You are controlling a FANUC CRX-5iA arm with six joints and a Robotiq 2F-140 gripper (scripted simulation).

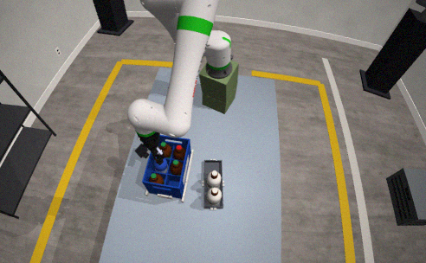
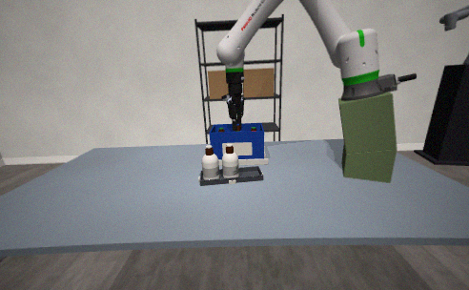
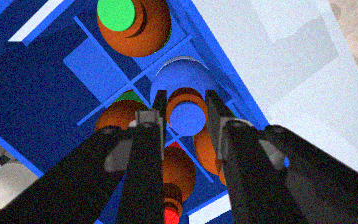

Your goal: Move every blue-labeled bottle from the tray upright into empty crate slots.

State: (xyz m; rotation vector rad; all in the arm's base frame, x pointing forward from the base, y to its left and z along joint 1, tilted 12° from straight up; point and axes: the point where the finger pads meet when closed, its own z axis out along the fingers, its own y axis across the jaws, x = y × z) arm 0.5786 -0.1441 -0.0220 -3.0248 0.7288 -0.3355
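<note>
A bottle with a blue cap and blue shoulder (image 1: 161, 166) (image 3: 180, 75) stands upright in the middle left slot of the blue crate (image 1: 151, 187) (image 2: 258, 143) (image 3: 232, 68). My gripper (image 1: 159, 159) (image 2: 236, 128) (image 3: 185, 104) is shut on its neck, one finger on each side. The bottle's base is hidden, so I cannot tell whether it rests on the crate floor. The dark tray (image 1: 213, 164) (image 2: 251, 174) holds two white bottles with brown necks and brown caps, one (image 1: 214, 178) (image 2: 231, 164) beside the other (image 1: 214, 196) (image 2: 210, 164). Crate and tray look level.
Brown bottles with green caps (image 1: 164, 149) (image 1: 176, 168) (image 1: 154, 178) and one with a red cap (image 1: 178, 152) fill the slots around the blue one. The crate's front right slot (image 1: 172, 179) is empty. The green robot pedestal (image 1: 219, 93) (image 2: 369, 138) stands behind.
</note>
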